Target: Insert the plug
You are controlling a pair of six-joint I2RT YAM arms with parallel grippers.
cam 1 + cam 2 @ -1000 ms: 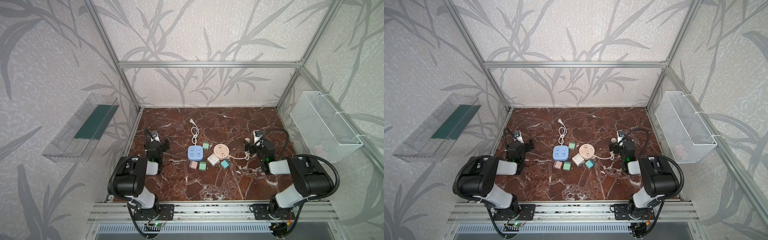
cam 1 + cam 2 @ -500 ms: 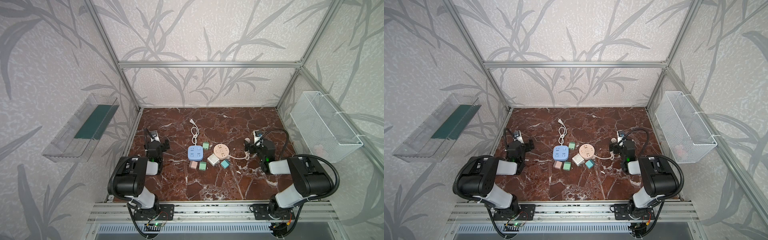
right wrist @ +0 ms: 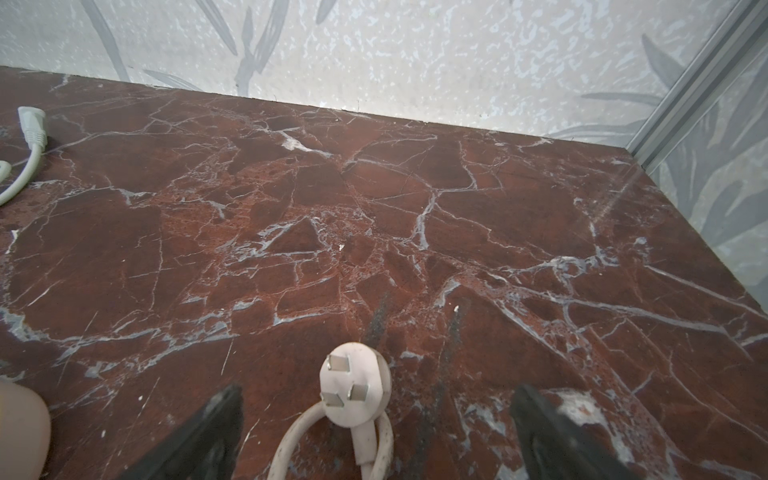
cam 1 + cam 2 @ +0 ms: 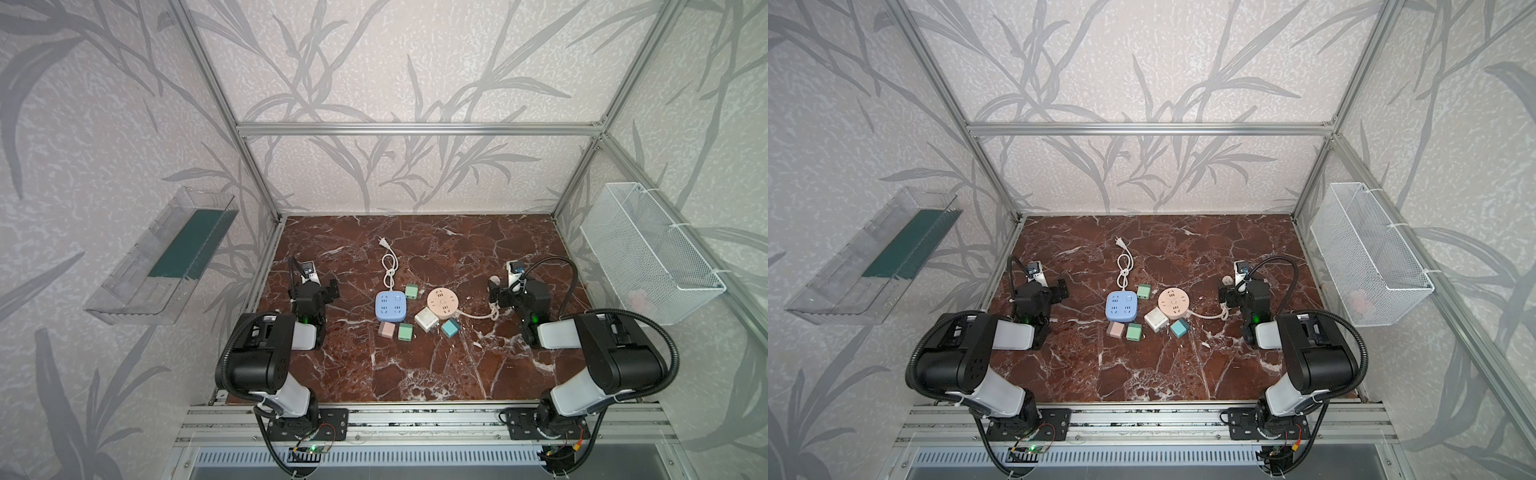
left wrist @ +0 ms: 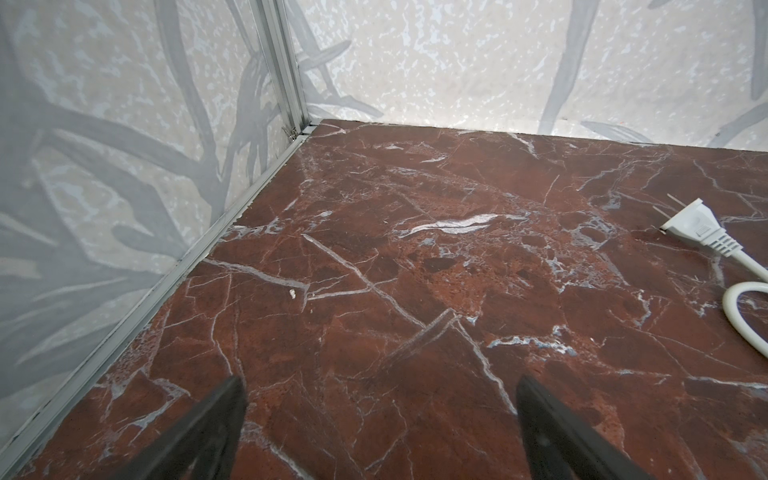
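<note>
Two claws, both spread wide, nothing gripped: left claw over the desk, right claw over the pink three-pin plug, pins up on the desk, cord running to the round socket.

Both top views high at the front, looking down across the whole worktop, near-identical framing, wrist views low, close to it, facing the back wall, both catching the white plug.

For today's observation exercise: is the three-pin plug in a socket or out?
Out: the three-pin plug lies on the marble table, all three pins exposed.
</note>
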